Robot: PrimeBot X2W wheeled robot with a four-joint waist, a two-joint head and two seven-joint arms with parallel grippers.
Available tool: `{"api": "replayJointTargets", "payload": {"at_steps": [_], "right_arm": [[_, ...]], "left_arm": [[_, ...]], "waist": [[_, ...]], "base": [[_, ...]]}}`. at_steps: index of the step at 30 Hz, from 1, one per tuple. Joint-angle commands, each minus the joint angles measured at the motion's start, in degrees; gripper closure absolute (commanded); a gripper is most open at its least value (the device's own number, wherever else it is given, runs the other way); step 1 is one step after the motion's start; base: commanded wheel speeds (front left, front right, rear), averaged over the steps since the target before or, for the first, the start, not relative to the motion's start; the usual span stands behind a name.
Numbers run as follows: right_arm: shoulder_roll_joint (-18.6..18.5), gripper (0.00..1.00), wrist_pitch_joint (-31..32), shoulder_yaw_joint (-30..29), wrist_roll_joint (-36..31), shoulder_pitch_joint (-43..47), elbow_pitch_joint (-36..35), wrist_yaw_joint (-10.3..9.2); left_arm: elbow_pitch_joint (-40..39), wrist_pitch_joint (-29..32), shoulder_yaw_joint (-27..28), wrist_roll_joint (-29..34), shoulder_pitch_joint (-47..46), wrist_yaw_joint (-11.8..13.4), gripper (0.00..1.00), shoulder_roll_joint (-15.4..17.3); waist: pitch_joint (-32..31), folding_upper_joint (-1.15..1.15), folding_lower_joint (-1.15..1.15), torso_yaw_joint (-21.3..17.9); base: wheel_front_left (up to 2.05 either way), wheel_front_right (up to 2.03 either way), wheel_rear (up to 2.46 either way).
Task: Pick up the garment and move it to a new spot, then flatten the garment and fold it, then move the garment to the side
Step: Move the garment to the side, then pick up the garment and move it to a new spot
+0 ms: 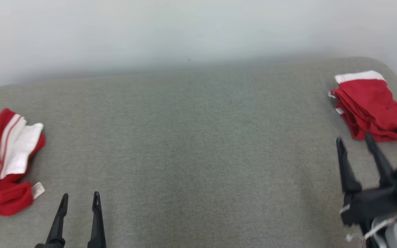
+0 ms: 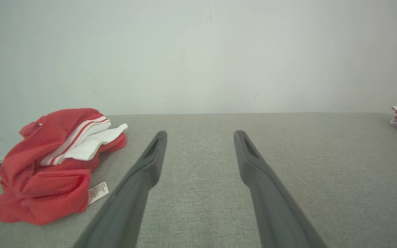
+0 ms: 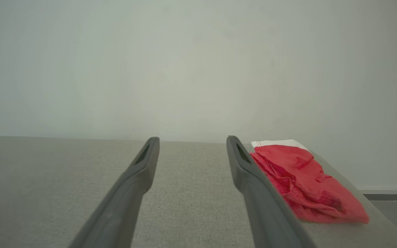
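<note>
A grey padded surface (image 1: 191, 144) holds a crumpled red-and-white garment (image 1: 5, 162) at its left edge, long axis near-to-far. A folded red garment (image 1: 372, 106) lies far right, white band pointing away. The left gripper (image 1: 80, 198) and right gripper (image 1: 353, 138) gape, empty.

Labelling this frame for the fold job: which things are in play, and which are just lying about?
In play:
crumpled garment, at the left, not yet folded
left gripper, open, beside it
right gripper, open
grey surface

Lying about:
folded garment, far right corner, probably already done
wall
</note>
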Motion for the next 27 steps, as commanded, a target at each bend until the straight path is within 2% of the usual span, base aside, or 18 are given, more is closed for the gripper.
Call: {"api": "replayJointTargets", "payload": {"at_steps": [1, 4, 12, 19, 27], "right_arm": [[0.9, 0.00, 0.0, -0.6, -0.5, 1.9, -0.7, -0.16], [4.7, 0.00, 0.0, -1.9, -1.0, 7.5, -2.5, -0.16], [10.0, 0.00, 0.2, -3.1, -2.8, 13.2, -3.3, -0.16], [12.7, 0.00, 0.2, -4.0, -3.6, 14.8, -3.3, -0.16], [13.6, 0.00, 0.1, -3.6, -3.9, 15.2, -2.9, -0.16]], "left_arm": [[0.2, -0.2, 0.2, 0.3, 1.0, 0.1, 0.00, -0.2], [1.2, -0.2, 0.4, 0.2, 1.2, -0.3, 0.00, -0.3], [2.4, -0.2, 0.7, -0.3, 1.3, -0.4, 0.00, -0.5], [3.4, -0.2, 0.8, -0.5, 1.1, -0.7, 0.00, -0.6], [4.4, -0.2, 1.3, -0.4, 0.3, -1.2, 0.00, -0.7]], "waist": [[-2.4, 0.01, 0.01, 2.4], [-3.7, 0.01, 0.01, 3.3], [-5.6, 0.01, 0.01, 4.5], [-6.0, 0.01, 0.01, 5.0], [-6.0, 0.01, 0.01, 5.1]], "base": [[0.00, 0.00, 0.00], [0.00, 0.00, 0.00], [0.00, 0.00, 0.00], [0.00, 0.00, 0.00], [0.00, 0.00, 0.00]]}}
